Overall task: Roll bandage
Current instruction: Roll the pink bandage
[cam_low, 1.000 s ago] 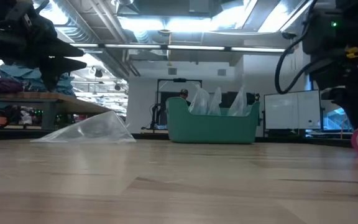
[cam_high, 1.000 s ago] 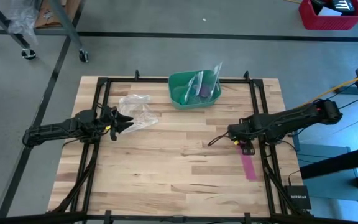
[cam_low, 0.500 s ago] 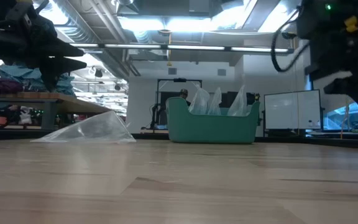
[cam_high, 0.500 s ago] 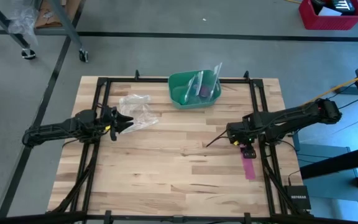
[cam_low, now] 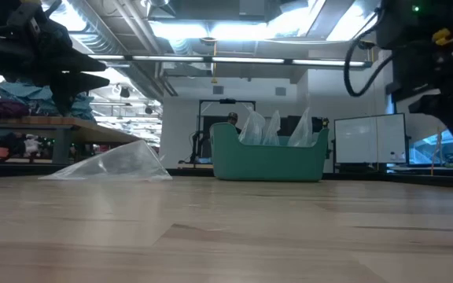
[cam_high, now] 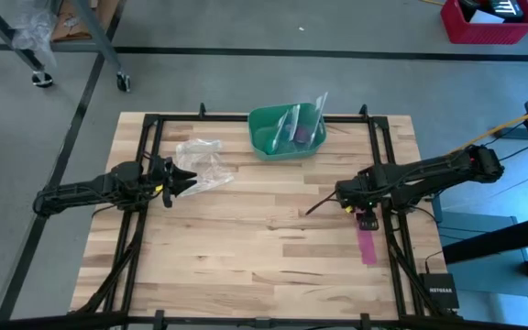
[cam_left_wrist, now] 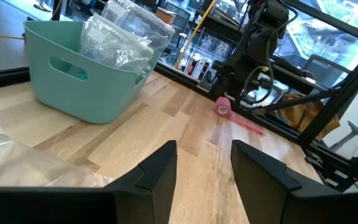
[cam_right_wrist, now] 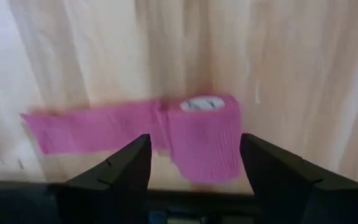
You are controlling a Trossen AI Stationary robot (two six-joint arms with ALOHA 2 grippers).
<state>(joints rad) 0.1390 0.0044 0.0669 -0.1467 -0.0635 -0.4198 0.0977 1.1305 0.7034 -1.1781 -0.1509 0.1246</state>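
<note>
The bandage point(cam_high: 366, 244) lies on the wooden counter point(cam_high: 246, 238), close to the counter's right edge and well apart from the green bowl point(cam_high: 286, 131), which stands at the far edge. One part of the bandage is a small pink roll point(cam_right_wrist: 205, 134); the other part is a flat strip point(cam_right_wrist: 92, 127) that runs from the roll along the wood toward the near edge.

The right gripper point(cam_high: 365, 218) hangs just above the roll, its jaws open and one on each side of it, not touching it.

The left gripper point(cam_high: 183, 181) waits to the left of the bowl, also open and holding nothing, just beside a clear plastic bag point(cam_high: 202, 163) that lies on the counter.

Between the bag and the bandage there is a wide bare area of wood. More clear bags point(cam_high: 298, 122) stand inside the bowl.
</note>
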